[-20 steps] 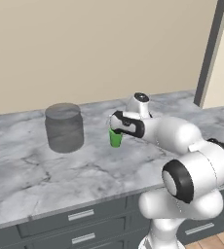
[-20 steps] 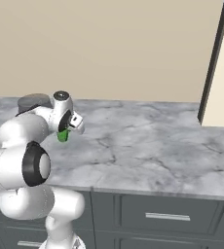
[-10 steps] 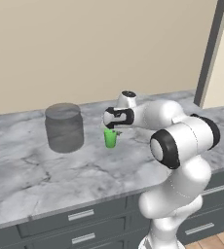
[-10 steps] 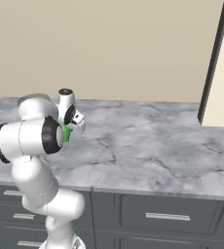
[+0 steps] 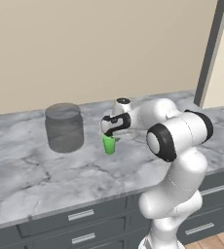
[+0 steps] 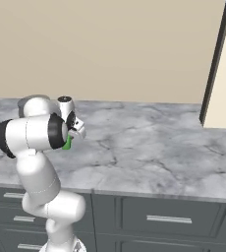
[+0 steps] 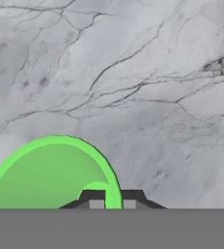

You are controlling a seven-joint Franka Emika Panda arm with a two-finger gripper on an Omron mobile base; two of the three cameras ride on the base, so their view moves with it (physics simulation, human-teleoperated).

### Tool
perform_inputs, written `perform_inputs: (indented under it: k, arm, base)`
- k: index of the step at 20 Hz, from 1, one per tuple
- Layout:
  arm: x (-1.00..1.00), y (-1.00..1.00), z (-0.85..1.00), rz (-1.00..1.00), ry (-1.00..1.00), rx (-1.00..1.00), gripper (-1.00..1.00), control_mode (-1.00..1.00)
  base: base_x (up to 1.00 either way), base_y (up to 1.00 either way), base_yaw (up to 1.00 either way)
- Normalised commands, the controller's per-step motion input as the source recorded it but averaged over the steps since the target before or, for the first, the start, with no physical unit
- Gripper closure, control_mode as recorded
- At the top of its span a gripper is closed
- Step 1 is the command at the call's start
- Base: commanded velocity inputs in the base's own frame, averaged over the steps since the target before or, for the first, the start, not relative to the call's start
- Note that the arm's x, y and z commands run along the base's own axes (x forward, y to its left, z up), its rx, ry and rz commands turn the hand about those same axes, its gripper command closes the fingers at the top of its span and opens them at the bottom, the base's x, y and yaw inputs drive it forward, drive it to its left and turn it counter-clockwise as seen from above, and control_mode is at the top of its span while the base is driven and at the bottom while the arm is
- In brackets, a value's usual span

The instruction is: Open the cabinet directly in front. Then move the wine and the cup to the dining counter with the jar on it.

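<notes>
Cup [image 5: 109, 144] hangs pinched by its rim in the closed end effector [image 5: 110, 136], low over the marble counter [image 5: 31, 170], near the jar [image 5: 64, 127].

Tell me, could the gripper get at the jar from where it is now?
Probably not yet: the gripper is shut on the cup's rim. The jar stands close by on the dining counter, with bare marble between them.

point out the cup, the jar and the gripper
cup [image 5: 109, 145], left base view, on its green side wall
jar [image 5: 64, 127], left base view, middle of its smoky body
gripper [image 5: 109, 134], left base view, between the fingertips at the cup's rim
</notes>
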Motion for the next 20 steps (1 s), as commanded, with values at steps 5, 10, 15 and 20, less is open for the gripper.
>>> perform_inputs:
  k: [5,10,15,20]
  arm:
    - [0.04,0.00,-0.12,0.00,-0.17,-0.06,1.00,-1.00]
    - [0.52,0.00,-0.36,0.00,-0.23,-0.05,1.00,-1.00]
    - [0.00,0.00,0.00,0.00,0.00,0.00,1.00,-1.00]
    - [0.00,0.00,-0.10,0.00,0.00,0.00,1.00,-1.00]
  base:
    - [0.00,0.00,0.00]
    - [0.00,0.00,0.00]
    - [0.00,0.00,0.00]
    - [0.00,0.00,0.00]
